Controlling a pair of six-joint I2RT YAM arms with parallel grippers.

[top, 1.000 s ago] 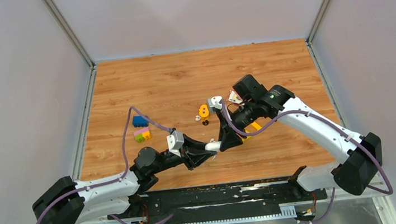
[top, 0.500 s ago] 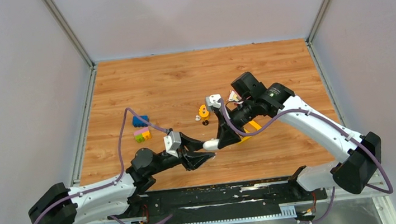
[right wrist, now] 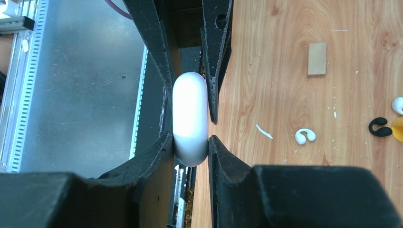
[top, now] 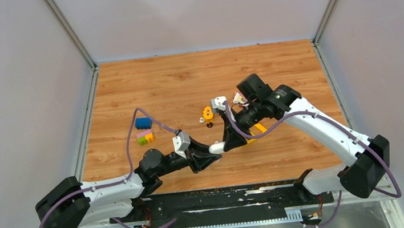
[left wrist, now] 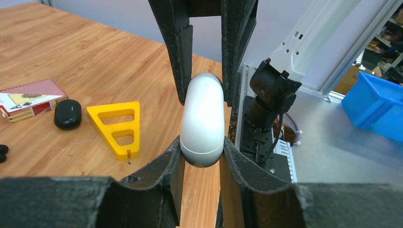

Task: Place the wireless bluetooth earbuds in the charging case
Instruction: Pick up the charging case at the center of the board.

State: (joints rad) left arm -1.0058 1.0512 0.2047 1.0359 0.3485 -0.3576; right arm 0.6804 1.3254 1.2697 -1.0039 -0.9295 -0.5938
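The charging case [left wrist: 202, 121] is a white, closed capsule held above the table between both arms; it also shows as the case [top: 215, 147] from above and the case [right wrist: 189, 118] at the right wrist. My left gripper [left wrist: 202, 145] is around the end with the lid seam. My right gripper [right wrist: 190, 140] is shut on the opposite end. Loose on the wood lie a white earbud [right wrist: 304, 136], a black earbud [right wrist: 380, 127] and another white one [right wrist: 398, 104] at the frame edge. From above the earbuds [top: 205, 123] are tiny specks beside an orange piece [top: 207, 113].
A yellow triangle [left wrist: 119, 126], a black oval pod [left wrist: 67, 113] and a red patterned box [left wrist: 28, 99] lie near the right arm. A small tan block [right wrist: 317, 59] rests on the wood. A blue brick [top: 142, 122] and a stack of coloured bricks [top: 145, 136] sit at the left.
Half a second ago my left gripper stood open, drawn slightly back from the case. It has moved in again and is around the case's end. My right gripper kept its hold throughout.
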